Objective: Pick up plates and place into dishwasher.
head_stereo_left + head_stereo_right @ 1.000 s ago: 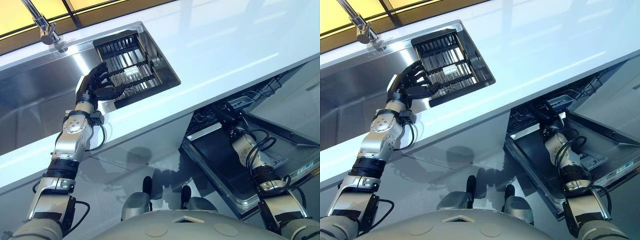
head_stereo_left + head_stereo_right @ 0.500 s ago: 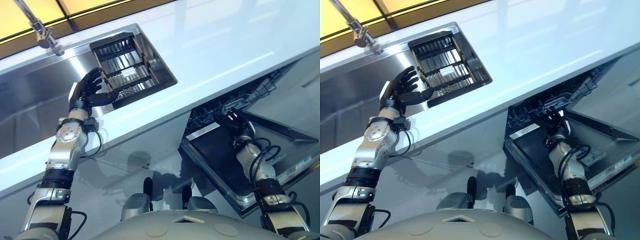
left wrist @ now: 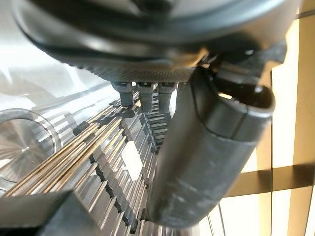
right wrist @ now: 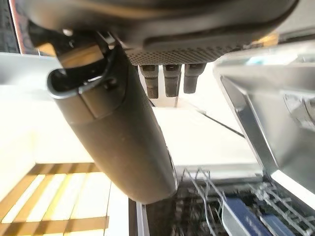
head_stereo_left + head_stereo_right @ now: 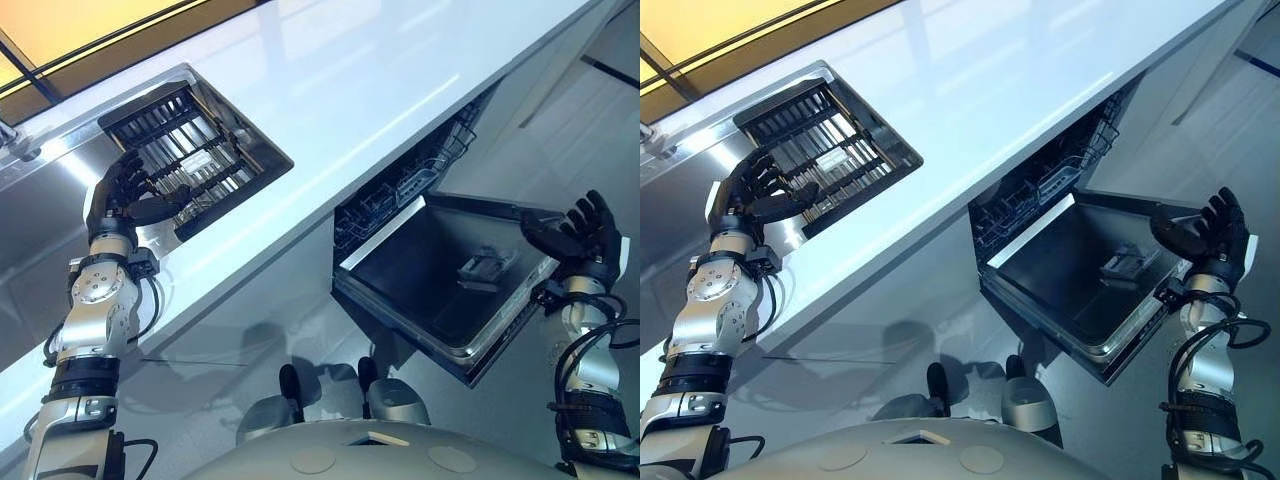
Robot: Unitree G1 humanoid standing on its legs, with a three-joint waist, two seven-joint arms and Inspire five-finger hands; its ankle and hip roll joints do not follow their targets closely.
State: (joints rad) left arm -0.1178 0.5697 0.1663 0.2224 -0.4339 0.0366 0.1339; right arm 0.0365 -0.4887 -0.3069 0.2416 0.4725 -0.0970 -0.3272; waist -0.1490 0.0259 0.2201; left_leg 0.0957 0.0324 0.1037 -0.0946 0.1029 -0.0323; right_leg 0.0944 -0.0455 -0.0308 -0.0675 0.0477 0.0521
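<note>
**Both robot hands empty, dishwasher open**

A long white tabletop (image 5: 380,90) runs corner to corner, from 7 o'clock up to 1 o'clock. A steel sink (image 5: 35,215) is sunk into it out at 10 o'clock. Inside that sink sits a black dish rack (image 5: 195,150), its dark bars lined up in rows. Pale upright pieces (image 5: 185,165) gleam between the bars. Are they plates or bare steel? I cannot tell from here.

Over at 9 o'clock, the left robot hand (image 5: 120,195) is at the rack's near corner. Its fingers are spread and relaxed above the bars, the thumb stretched out toward the rack. It's wide, folks, closed on nothing! The left wrist view puts the fingertips (image 3: 142,93) just above the rack's wires, and touching or not is too close to call.

Now swing to 3 o'clock: the dishwasher (image 5: 400,200) is open under the tabletop's edge. Its door (image 5: 430,290) is dropped flat, inner face up, with a small dispenser (image 5: 487,268) on it. A wire basket (image 5: 425,170) shows in the dark opening behind.

And at 4 o'clock, the right robot hand (image 5: 585,235) is raised just off the door's far edge, apart from it. Its fingers are fanned upward, the palm turned toward the dishwasher. Wide as well, carrying nothing.
</note>
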